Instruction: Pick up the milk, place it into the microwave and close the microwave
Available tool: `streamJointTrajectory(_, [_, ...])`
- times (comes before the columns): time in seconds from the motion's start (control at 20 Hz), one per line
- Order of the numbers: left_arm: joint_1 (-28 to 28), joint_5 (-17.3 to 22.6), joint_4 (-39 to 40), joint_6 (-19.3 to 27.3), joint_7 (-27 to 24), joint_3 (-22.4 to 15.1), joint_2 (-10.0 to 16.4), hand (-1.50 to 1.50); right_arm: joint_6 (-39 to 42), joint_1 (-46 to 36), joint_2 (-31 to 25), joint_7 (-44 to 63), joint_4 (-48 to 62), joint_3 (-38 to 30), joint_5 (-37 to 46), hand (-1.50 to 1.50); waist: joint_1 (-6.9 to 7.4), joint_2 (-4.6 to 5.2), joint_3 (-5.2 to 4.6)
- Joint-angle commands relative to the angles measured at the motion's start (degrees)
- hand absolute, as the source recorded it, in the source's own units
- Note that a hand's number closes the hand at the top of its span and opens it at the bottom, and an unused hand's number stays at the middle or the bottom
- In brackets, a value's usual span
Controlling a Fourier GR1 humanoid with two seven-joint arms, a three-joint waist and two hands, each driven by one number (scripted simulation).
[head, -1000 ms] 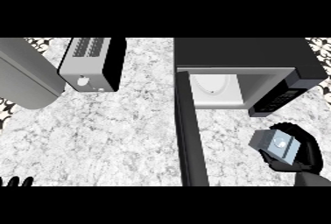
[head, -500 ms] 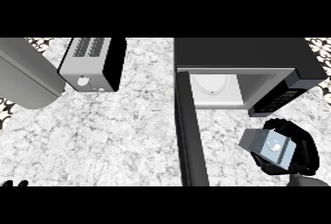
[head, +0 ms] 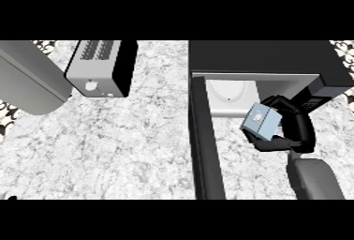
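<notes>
1. A small pale blue-grey milk carton is being held above the speckled white marble worktop by the black right hand. The hand's fingers and thumb are being curled round the carton's sides.
2. The milk carton is being carried tilted at the mouth of the boxy black microwave, over the lower right corner of its white cavity. Whether it is already inside cannot be told.
3. The microwave's black door is being shown edge-on, swung open toward the view's lower edge. It is left of the carton and apart from it.
4. A round white turntable plate is being seen inside the cavity, to the left of the carton.
5. Pale marks are being shown on the dark control panel at the microwave's right, but they are too small to be read. A small pale spot is being shown on the carton's upper face, and no letters can be made out there.
6. The grey right forearm is being brought in from the lower edge, right of the door.
7. Only a dark tip of the left hand is being shown at the lower left corner. Whether it is spread or closed cannot be told.
8. A silver and black toaster with a slotted top and a round front knob is being borne by the worktop, well left of the microwave. A long grey slab is being shown just beside it.
</notes>
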Motion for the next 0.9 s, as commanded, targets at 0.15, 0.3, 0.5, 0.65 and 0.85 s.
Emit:
streamJointTrajectory(0.15, [-4.3,-1.6,0.3,1.4,3.5,-0.3,-1.2,-1.5,-2.9,-13.9,0.0,1.6,14.4,-2.2,1.7,1.5,0.07,0.19,0.05])
streamJointTrajectory(0.3, [-2.0,3.7,4.2,-3.8,-1.0,5.9,1.5,-1.5,-4.0,-18.7,0.4,0.5,19.1,-2.4,2.6,1.5,0.66,0.15,0.02])
streamJointTrajectory(0.5, [-2.4,2.3,0.9,-2.7,2.2,2.9,1.0,-1.5,-6.8,-21.8,1.0,-2.3,25.7,-2.9,4.2,1.5,2.17,0.54,0.08])
streamJointTrajectory(0.65, [-5.9,2.2,4.7,-2.7,1.5,3.6,1.1,-1.5,-7.6,-23.8,-0.7,-2.0,26.3,-3.6,4.3,1.5,2.38,0.82,0.03])
streamJointTrajectory(0.85, [-8.4,1.6,4.4,-2.9,1.6,3.0,1.5,-1.5,-9.1,-25.1,-2.1,-2.6,26.3,-3.3,5.2,1.5,3.32,1.2,0.02])
